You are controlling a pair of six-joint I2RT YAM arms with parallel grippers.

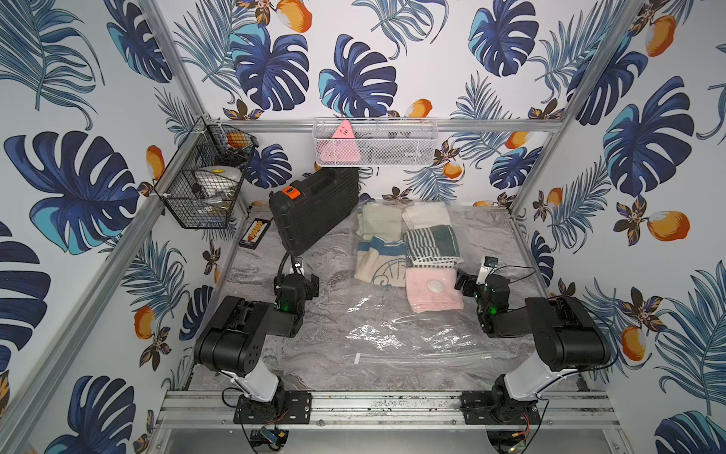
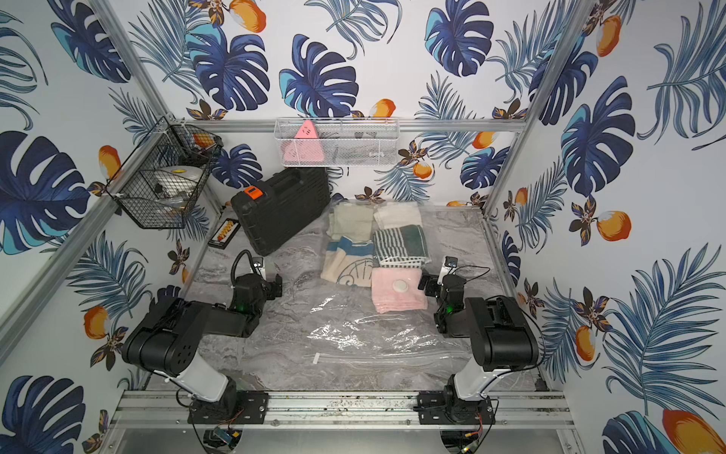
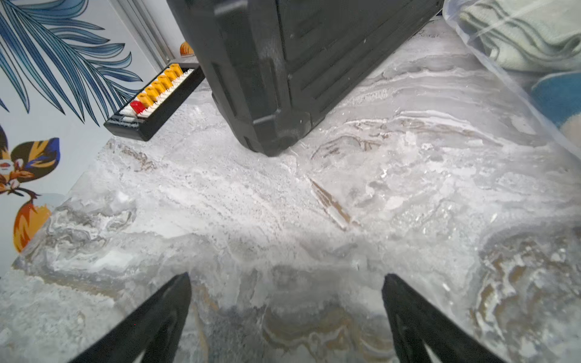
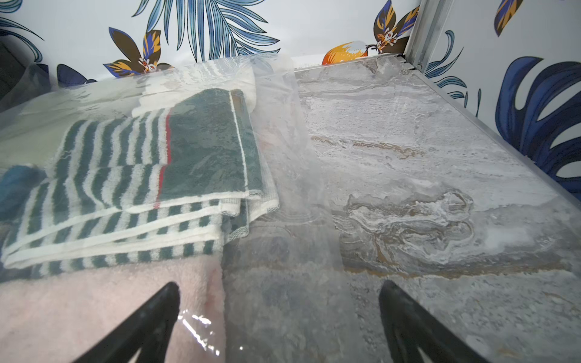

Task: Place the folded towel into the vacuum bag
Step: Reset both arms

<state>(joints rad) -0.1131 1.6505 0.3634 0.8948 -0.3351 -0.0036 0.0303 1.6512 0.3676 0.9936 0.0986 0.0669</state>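
Since the pink towel (image 1: pixel 436 303) lies inside the clear bag (image 1: pixel 393 334) and the left gripper (image 3: pixel 286 278) and right gripper (image 4: pixel 278 286) are spread wide and empty, they should lift away gently, not snagging plastic.

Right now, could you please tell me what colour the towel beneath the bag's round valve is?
Pale pink; the towel shows best in a top view.

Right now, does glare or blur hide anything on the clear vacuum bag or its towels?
In both top views, white glare streaks the crinkled clear plastic vacuum bag near its zip end; towels are readable. Right wrist view: film hazes the green-striped folded towel, small highlight by the pale pink towel. Left wrist view: only the near black fingers look soft.
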